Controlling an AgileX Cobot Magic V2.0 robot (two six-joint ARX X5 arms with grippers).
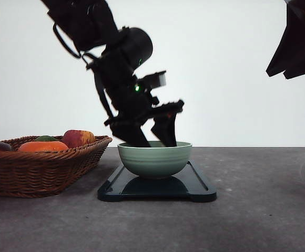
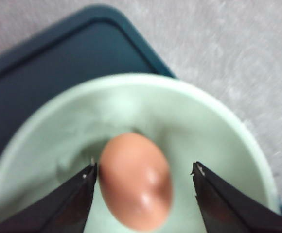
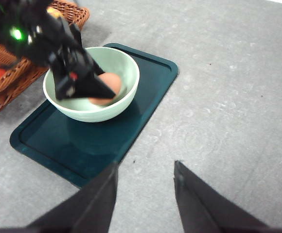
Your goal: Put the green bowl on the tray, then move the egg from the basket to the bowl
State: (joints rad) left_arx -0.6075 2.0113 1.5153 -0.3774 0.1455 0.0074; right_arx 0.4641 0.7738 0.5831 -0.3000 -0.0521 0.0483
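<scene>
The green bowl (image 1: 155,160) stands on the black tray (image 1: 194,189), right of the wicker basket (image 1: 37,173). My left gripper (image 1: 152,140) reaches down into the bowl. In the left wrist view the brown egg (image 2: 136,179) lies on the bottom of the bowl (image 2: 204,126), between the left gripper's (image 2: 144,167) open fingers; one finger is at the egg's edge and the other stands apart. The right wrist view shows the egg (image 3: 109,85) in the bowl (image 3: 90,114) on the tray (image 3: 97,145). My right gripper (image 3: 146,166) hangs open and empty above the table beside the tray.
The basket (image 3: 5,87) holds an orange fruit (image 1: 42,146), a red apple (image 1: 78,138) and other produce. The right arm (image 1: 300,42) hangs high at the upper right. Grey tabletop (image 1: 263,199) stretches right of the tray.
</scene>
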